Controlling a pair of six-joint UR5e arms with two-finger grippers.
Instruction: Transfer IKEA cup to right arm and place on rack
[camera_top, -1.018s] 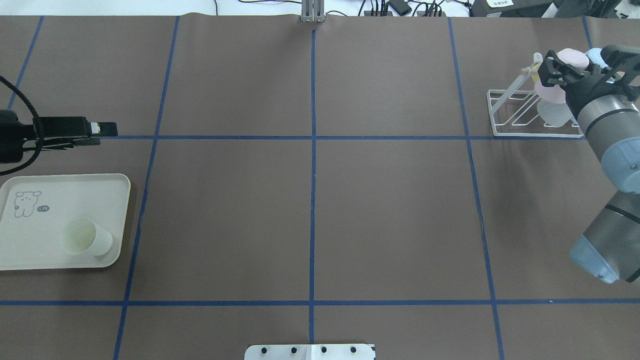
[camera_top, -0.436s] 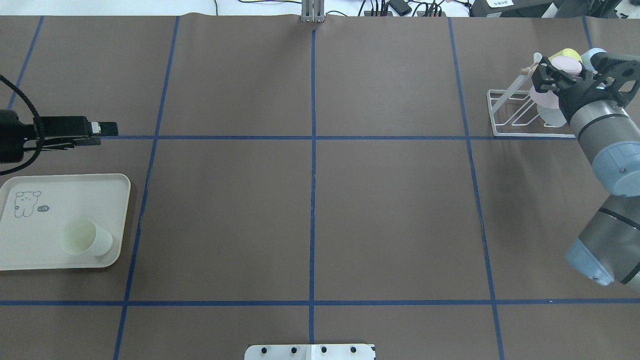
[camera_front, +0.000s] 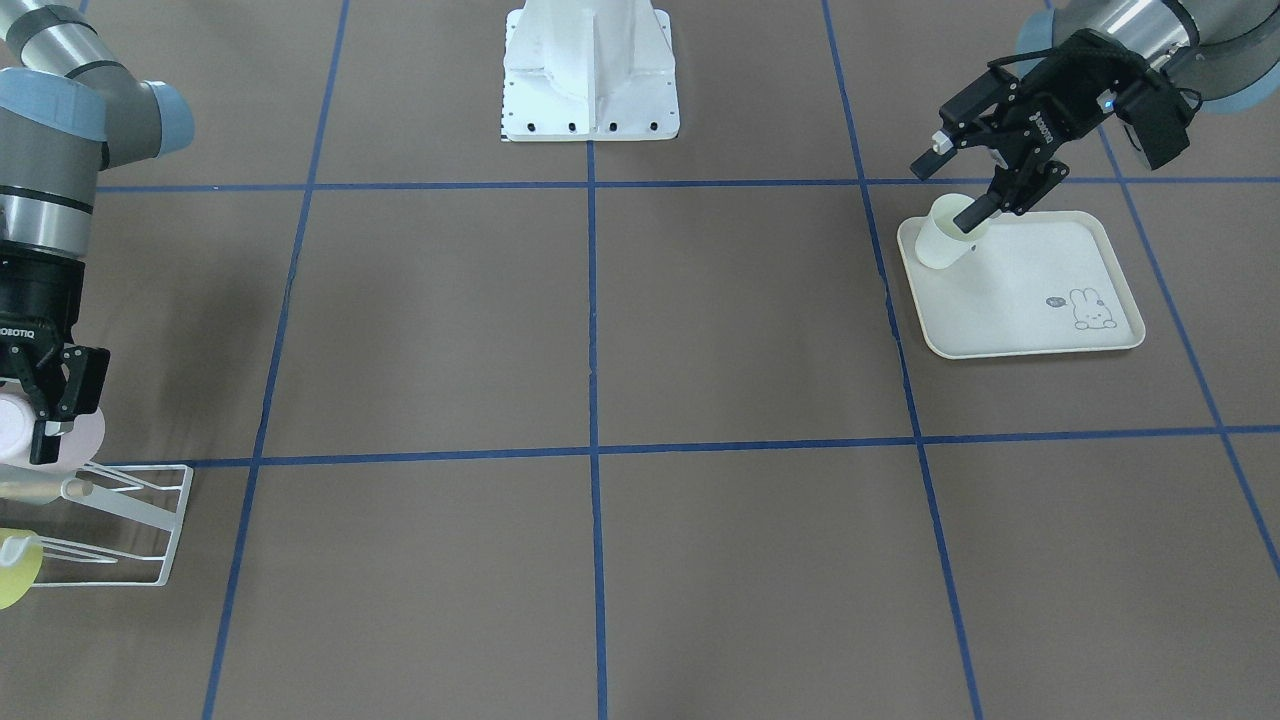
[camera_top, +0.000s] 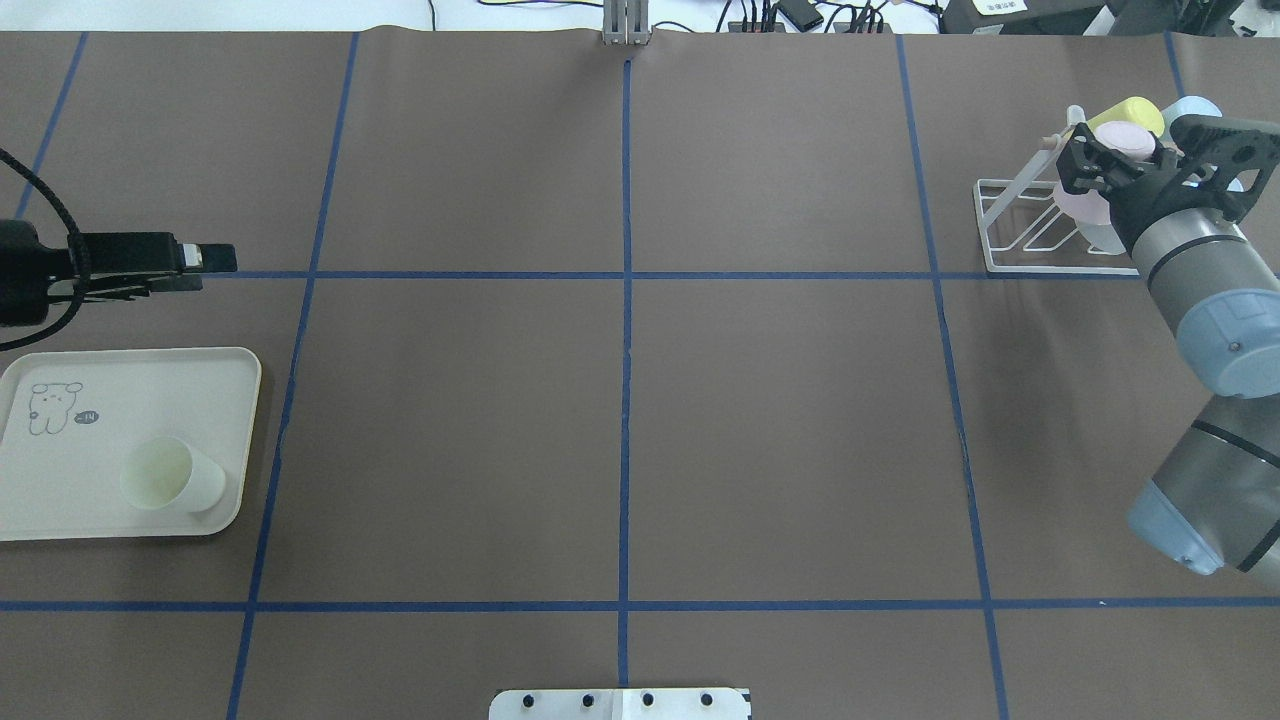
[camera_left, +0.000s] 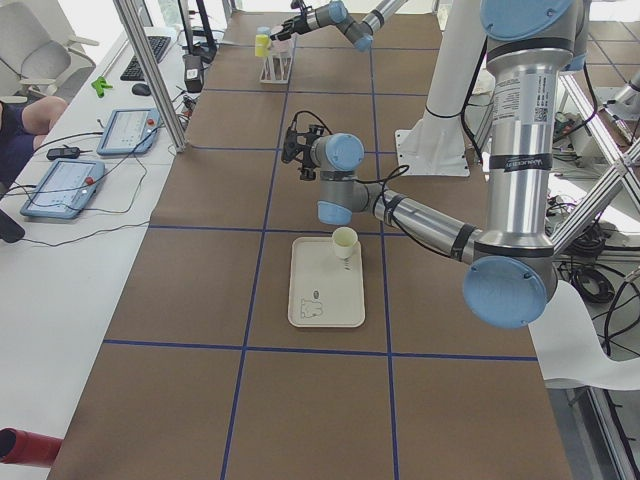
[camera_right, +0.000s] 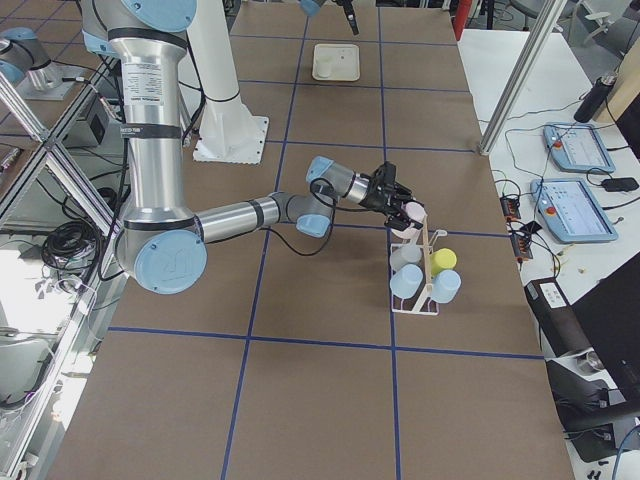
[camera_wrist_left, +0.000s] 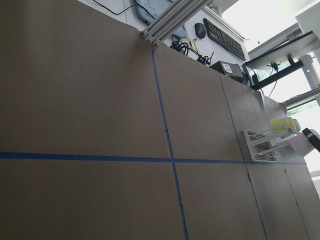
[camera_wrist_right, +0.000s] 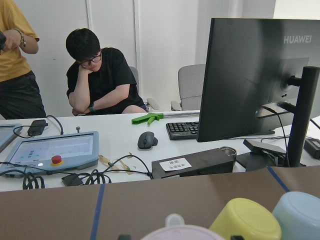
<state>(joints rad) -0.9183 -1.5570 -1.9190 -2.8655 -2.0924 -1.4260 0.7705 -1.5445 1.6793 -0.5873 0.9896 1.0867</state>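
Note:
A cream IKEA cup (camera_top: 170, 475) stands upright on the cream rabbit-print tray (camera_top: 60, 500) at the left; it also shows in the front view (camera_front: 944, 236). My left gripper (camera_front: 955, 183) is open and empty. It hovers high, beyond the tray's far edge in the overhead view (camera_top: 207, 259). My right gripper (camera_top: 1110, 160) is shut on a pink cup (camera_top: 1080, 200), held on its side over the white wire rack (camera_top: 1010, 225) with its wooden dowel. The right wrist view shows only the pink cup's rim (camera_wrist_right: 182, 232).
The rack holds a yellow cup (camera_top: 1130, 112), two light blue cups (camera_top: 1190, 108) and a translucent one (camera_top: 1105, 235). The rack stands at the table's far right (camera_front: 150, 530). Blue tape lines cross the brown table cover. One operator sits and another stands at a desk beyond the table's far edge.
My right gripper has moved left and down with the pink cup, closer onto the rack, uncovering the yellow cup. The left arm and the cream cup have not moved.

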